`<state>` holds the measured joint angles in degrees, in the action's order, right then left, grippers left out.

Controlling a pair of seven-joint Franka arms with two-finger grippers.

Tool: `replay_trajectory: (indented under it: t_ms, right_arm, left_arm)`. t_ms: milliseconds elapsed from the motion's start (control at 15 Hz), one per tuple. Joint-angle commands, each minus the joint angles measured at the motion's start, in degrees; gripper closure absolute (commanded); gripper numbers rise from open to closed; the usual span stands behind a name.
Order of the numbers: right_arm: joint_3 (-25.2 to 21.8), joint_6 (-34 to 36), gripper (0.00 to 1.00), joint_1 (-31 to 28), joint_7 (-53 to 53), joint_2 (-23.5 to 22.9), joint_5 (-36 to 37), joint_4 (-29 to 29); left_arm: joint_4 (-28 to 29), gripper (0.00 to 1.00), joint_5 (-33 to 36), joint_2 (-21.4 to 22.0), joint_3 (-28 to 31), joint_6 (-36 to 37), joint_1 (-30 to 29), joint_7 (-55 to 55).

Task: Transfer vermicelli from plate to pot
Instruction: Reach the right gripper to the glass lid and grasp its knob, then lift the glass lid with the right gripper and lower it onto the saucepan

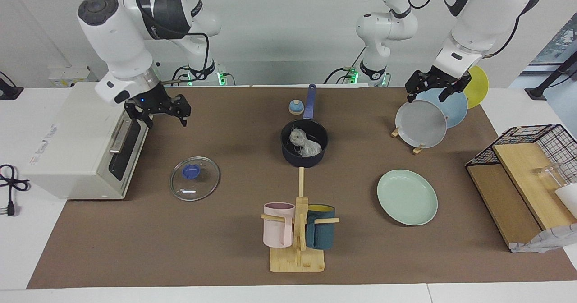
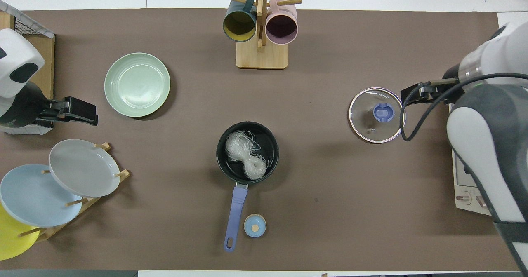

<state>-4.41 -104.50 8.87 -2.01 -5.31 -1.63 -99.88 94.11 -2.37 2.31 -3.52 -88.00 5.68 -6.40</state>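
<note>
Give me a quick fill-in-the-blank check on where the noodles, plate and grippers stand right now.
1. The vermicelli lies in the ____.
2. The mint plate holds ____.
3. The glass lid lies on the ____, not on the pot.
4. The left gripper hangs over the plate ____; the right gripper is beside the toaster oven.

Missing words: pot; nothing; table; rack
</note>
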Motion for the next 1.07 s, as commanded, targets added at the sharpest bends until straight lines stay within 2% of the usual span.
replay_trajectory:
  t_ms: [0, 67, 267, 600, 933, 1000]
  right_arm:
    - [0.19, -9.1, 0.0, -0.17, 2.09, -4.35, -1.09, -3.45]
    - [0.19, -14.01, 0.0, 0.18, 2.1, -4.18, -1.0, -6.78]
    - [0.28, -21.17, 0.0, 0.27, 2.62, -5.5, -1.0, -11.99]
    - [0.37, -23.29, 0.0, 0.27, 4.21, -10.77, -1.0, -12.79]
    - [0.37, -23.47, 0.0, 0.27, 4.73, -11.92, -0.91, -12.88]
    - [0.28, -23.47, 0.06, 0.27, 5.78, -11.92, -0.91, -12.88]
  left_arm:
    - [0.11, 0.0, -0.35, 0.5, 0.44, 0.46, 0.12, 0.16]
    - [0.11, 0.0, -0.35, 0.5, 0.44, 0.46, 0.12, 0.16]
    - [0.11, 0.0, -0.35, 0.5, 0.44, 0.46, 0.12, 0.16]
    - [0.11, 0.0, -0.35, 0.5, 0.44, 0.46, 0.12, 0.16]
    - [0.11, 0.0, -0.35, 0.5, 0.44, 0.46, 0.12, 0.16]
    - [0.11, 0.0, -0.35, 0.5, 0.44, 0.46, 0.12, 0.16]
